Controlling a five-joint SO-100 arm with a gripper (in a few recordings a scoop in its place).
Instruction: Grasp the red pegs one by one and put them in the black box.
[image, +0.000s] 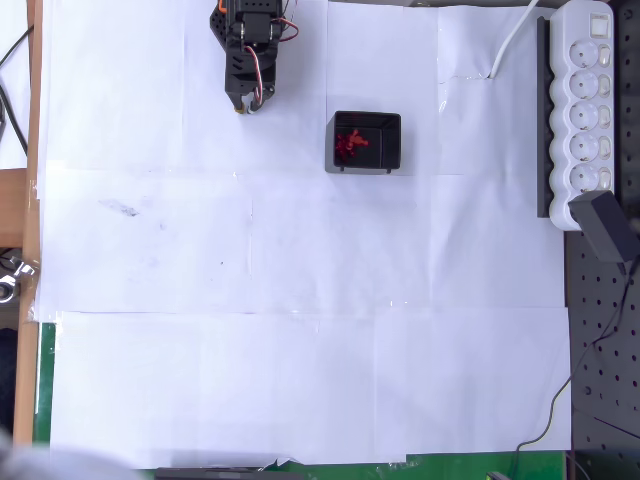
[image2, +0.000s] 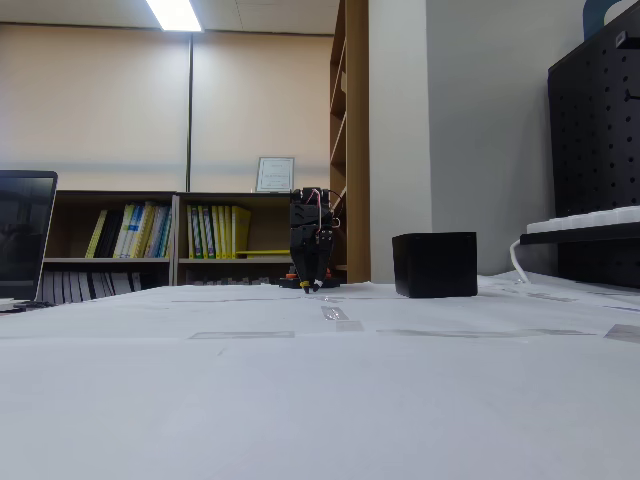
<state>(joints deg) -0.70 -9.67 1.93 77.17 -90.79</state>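
- Pegs (image: 352, 142): you can see a red cluster of them lying inside the black box (image: 393, 145) in the overhead view, bunched toward the left half of its floor. They overlap, so you cannot count them from here.
- No red dot shows anywhere on the white paper (image: 300, 350) that covers the table, so you can judge the job finished or very nearly so. If the count matters to you, check the box itself, since the pile hides how many are in it.
- Box contents: nothing but the red pile shows inside, and the right part of the floor looks bare. In the fixed view the box (image2: 434, 264) stands upright on the paper, its inside hidden by the near wall.
- Gripper (image: 246, 102): it sits folded back near the arm's base, well apart from the box and to its left in the overhead view. In the fixed view the gripper (image2: 313, 286) points down with its tip just above the paper. You cannot tell how far the jaws are parted, and no peg shows at the tip.
- A white power strip (image: 586, 100) lies along the right edge, clear of the work.
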